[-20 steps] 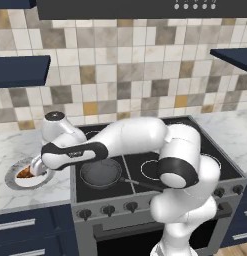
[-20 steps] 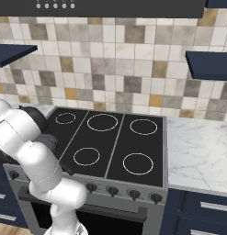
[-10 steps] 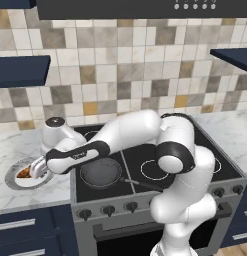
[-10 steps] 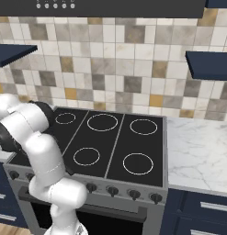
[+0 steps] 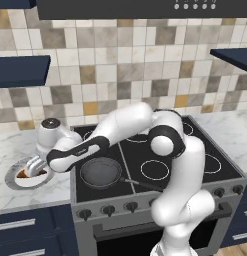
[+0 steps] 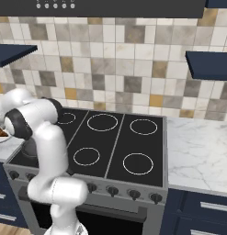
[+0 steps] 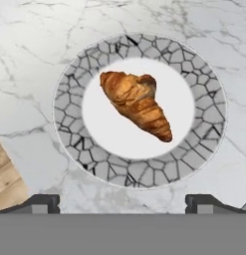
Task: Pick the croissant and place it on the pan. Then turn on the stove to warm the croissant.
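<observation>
Across the middle of the left base view stretches the wide black glass stove (image 5: 160,160), its white ring burners showing and a row of dark knobs along the grey steel front. In the right base view the same stove (image 6: 110,142) fills the centre of the frame. Pale marble counter (image 5: 15,192) runs off to the right of it, with navy drawers below and a patchwork tile wall behind.

The white arm rises from the lower right of the left base view, bends over the cooktop and reaches left, out past the stove's edge.

On the front left burner sits the round dark grey frying pan (image 5: 100,172) with a shiny rim, its long thin black handle pointing right towards the arm's base.

At the left edge of that view, on the counter, lies a round plate (image 5: 15,181) with a white centre and a grey cracked-stone rim. The hand view looks straight down on this plate (image 7: 74,99), which takes up most of the frame.

The two-finger gripper (image 5: 34,164) hangs just above the plate, jaws spread wide with nothing between them; its dark tips stand far apart at the bottom corners of the hand view.

The small brown-orange croissant (image 7: 137,103) lies in the plate's white centre, slanting from upper left to lower right.
</observation>
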